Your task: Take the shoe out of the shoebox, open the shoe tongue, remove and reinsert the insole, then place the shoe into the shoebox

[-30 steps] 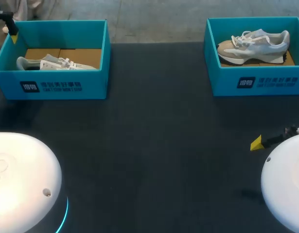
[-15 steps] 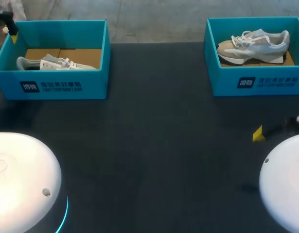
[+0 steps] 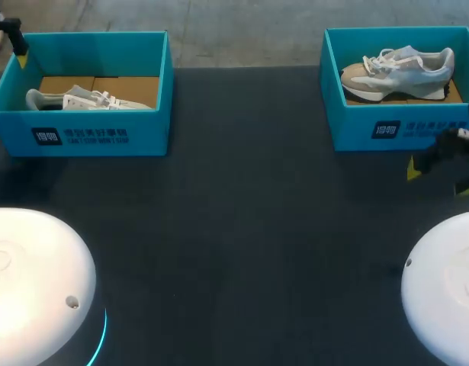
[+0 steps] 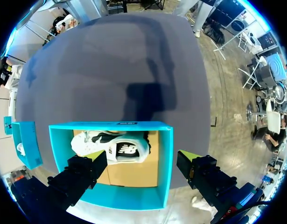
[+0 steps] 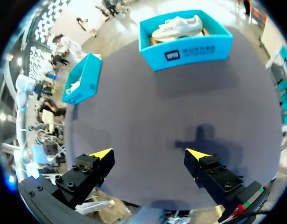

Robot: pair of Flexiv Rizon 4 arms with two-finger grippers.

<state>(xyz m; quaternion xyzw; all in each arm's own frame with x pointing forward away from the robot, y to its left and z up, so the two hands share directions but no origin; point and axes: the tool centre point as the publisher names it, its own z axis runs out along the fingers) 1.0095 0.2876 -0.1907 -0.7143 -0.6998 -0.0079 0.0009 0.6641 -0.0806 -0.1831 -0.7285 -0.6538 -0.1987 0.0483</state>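
Observation:
Two teal shoeboxes stand at the table's far side. The left shoebox [image 3: 81, 133] holds a white shoe [image 3: 89, 99] lying on its side. The right shoebox [image 3: 402, 130] holds a grey and white shoe [image 3: 398, 72], upright. My left gripper [image 3: 17, 44] hangs open over the left shoebox's far left corner. In the left wrist view this gripper [image 4: 142, 156] is above the left shoebox [image 4: 164, 163] and its shoe [image 4: 110, 147], touching neither. My right gripper [image 5: 149, 153] is open and empty above bare table, with the right shoebox [image 5: 190, 51] ahead. In the head view it [image 3: 436, 162] sits just in front of that box.
The dark table [image 3: 242, 229] stretches wide between and in front of the boxes. My two white arm bases [image 3: 32, 282] [image 3: 448, 290] fill the near corners. From the right wrist the left shoebox [image 5: 82, 77] shows off to the side.
My right gripper has travelled away from its base toward the front of the right shoebox, staying open. The left arm has kept still.

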